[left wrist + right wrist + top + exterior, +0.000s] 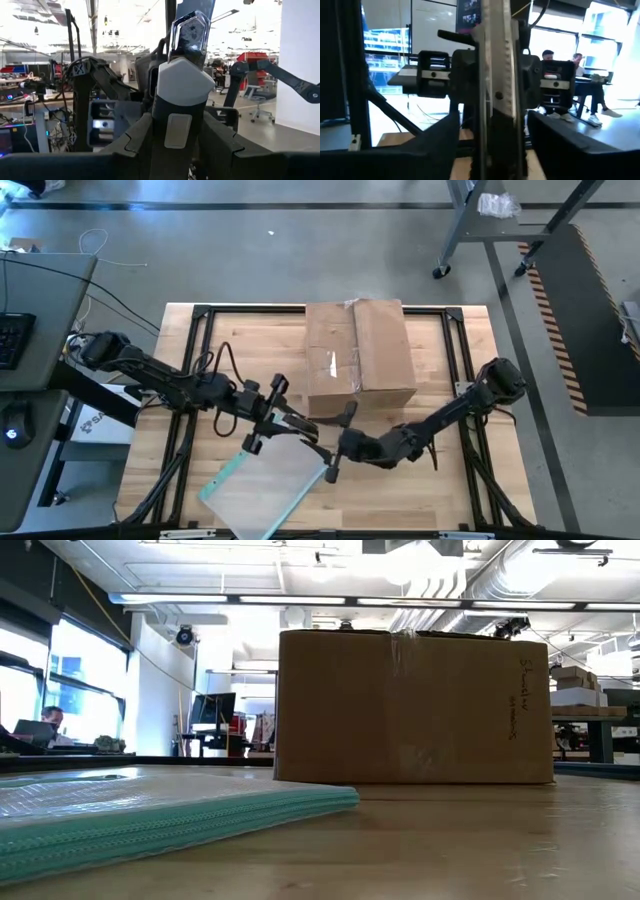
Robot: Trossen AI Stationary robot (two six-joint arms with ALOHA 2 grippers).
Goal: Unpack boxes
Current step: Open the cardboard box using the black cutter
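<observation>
The brown cardboard box [358, 358] [415, 708] stands shut on its bottom at the table's far middle, clear tape on its top seam. In front of it, above the table's middle, my two grippers meet around one cutter tool [180, 85] [497, 75], which has a dark body, a white-grey middle and a clear tip. My left gripper [292, 422] [177, 131] comes from the left and is shut on it. My right gripper [322, 448] [495, 130] comes from the right, its fingers still apart, closing around the tool. A clear pouch with a teal edge [265, 490] [150, 805] lies flat near the front. My left gripper pinches the cutter's dark lower body [177, 145] between its two fingers. The fingers come about level from the table's left and lie across the tool. The white middle and clear tip stick out past the fingers, and the tool hangs clear of the table. My right gripper has the cutter's narrow body [495, 125] between its two fingers, one on each side. The fingers come about level from the table's right, across the tool. The tool stands upright between them in this gripper's wrist view, clear of the table, with my left gripper just behind it.
Black frame rails [200, 310] run along the table's edges. A desk with a keyboard [20, 340] stands past the left edge. Bare wood [440, 490] lies at the near right. People sit at desks [580, 85] in the room beyond.
</observation>
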